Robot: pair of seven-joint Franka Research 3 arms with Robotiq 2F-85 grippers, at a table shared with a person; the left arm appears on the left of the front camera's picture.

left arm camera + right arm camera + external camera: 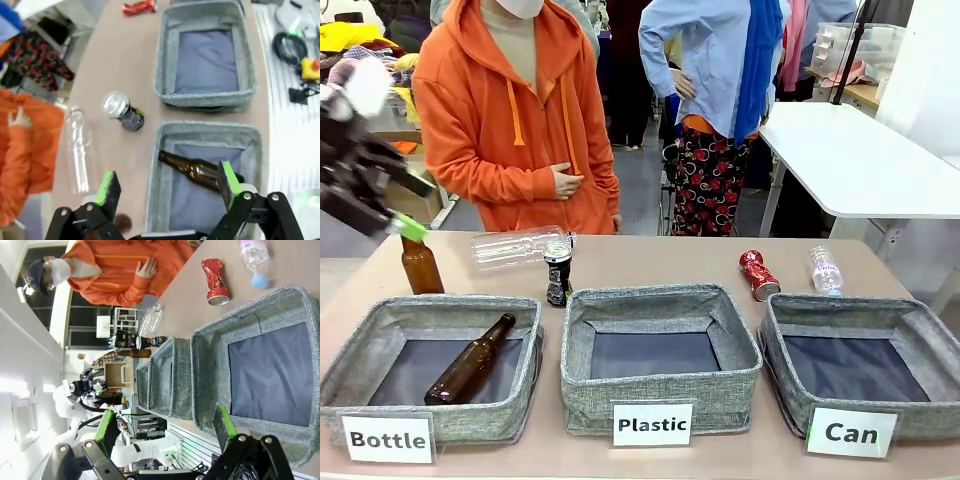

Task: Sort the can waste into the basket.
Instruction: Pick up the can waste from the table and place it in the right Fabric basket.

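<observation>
Left claw (pixel 167 181) is spread wide, hanging over the worktop's (pixel 650 260) left end, above the Bottle bin (pixel 155 200) where a brown bottle (pixel 195 170) lies. Right claw (pixel 165 426) is spread too, poised over the near edge of the Can basket (pixel 920 418), which sits at the worktop's near right corner. Black can (pixel 558 270) stands upright toward the far edge, left of middle, behind the gap between the Bottle bin and the Plastic bin (pixel 660 385). Red can (pixel 758 274), crushed, lies on its side just behind the basket's far left corner. Both cans are outside the basket.
</observation>
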